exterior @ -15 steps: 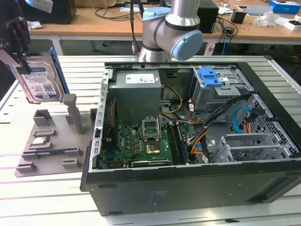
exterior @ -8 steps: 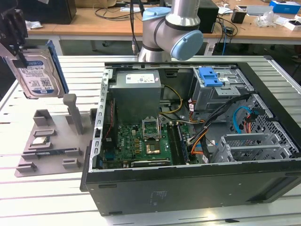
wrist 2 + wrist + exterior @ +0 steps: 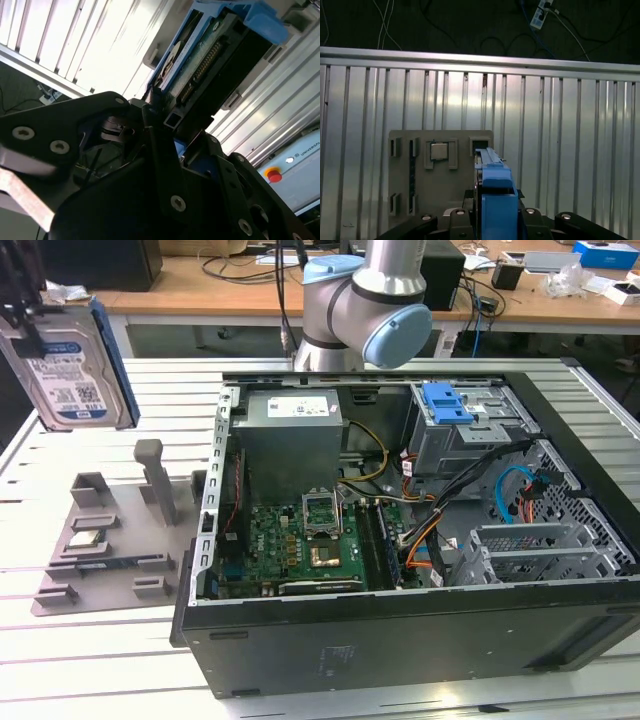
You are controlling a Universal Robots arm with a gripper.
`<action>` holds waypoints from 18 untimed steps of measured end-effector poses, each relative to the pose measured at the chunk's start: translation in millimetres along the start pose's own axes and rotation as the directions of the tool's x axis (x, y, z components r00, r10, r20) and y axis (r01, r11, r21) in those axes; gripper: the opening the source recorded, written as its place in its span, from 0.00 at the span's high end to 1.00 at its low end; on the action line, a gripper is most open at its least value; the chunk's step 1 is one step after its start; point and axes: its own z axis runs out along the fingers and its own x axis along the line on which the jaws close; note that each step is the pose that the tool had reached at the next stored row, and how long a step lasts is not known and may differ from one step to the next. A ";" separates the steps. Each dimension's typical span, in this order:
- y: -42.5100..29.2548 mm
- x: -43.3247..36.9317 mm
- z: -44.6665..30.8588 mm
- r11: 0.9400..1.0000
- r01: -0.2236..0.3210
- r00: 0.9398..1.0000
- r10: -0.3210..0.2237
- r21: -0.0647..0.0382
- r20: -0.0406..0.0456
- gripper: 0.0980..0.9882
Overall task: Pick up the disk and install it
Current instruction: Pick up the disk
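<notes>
In the exterior view, the gripper (image 3: 22, 320) is hanging at the exterior view's far left, its fingers clamping the upper edge of the disk (image 3: 72, 365). The disk is hanging nearly upright in the air, its white-and-blue label facing the camera and its blue carrier (image 3: 118, 360) showing along one edge. It is hovering clear above the slatted metal table (image 3: 100, 670), beyond the grey holder plate (image 3: 120, 540) that is lying on the table with a small square chip (image 3: 85, 538) resting in one pocket. To the exterior view's right of the plate, the open computer case (image 3: 400, 650) is lying on its side, showing its green motherboard (image 3: 300, 540) and a blue bracket (image 3: 447, 402) sitting on the drive cage at the far right; the arm's base (image 3: 365, 300) is standing behind the case. In the second wrist view, the black fingers (image 3: 159, 150) are pressing narrowly on the end of the disk (image 3: 210, 65), whose connector side is running away from them over the table slats. In the first wrist view, the disk (image 3: 495, 200) is showing edge-on, gripped from both sides, and is hovering over the holder plate (image 3: 455, 180), near the pocket holding the chip (image 3: 438, 151).
</notes>
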 end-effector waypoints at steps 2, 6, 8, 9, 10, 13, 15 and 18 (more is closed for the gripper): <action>0.4 -0.3 -8.8 1.000 0.000 1.000 0.000 0.000 0.000 0.70; 1.1 -1.2 -26.3 1.000 0.000 1.000 0.000 0.000 0.000 0.70; 1.8 -1.9 -42.1 1.000 0.000 1.000 0.000 0.000 0.000 0.70; 2.0 -2.0 -45.2 1.000 0.000 1.000 0.000 0.000 0.000 0.70; 2.2 -2.2 -49.9 1.000 0.000 1.000 0.000 0.000 0.000 0.70; 2.6 -2.4 -58.4 1.000 0.000 1.000 0.000 0.000 0.000 0.70; 2.5 -2.4 -58.5 1.000 0.000 1.000 0.000 0.000 0.000 0.70; 2.0 -2.4 -58.8 1.000 0.000 1.000 0.000 0.000 0.000 0.70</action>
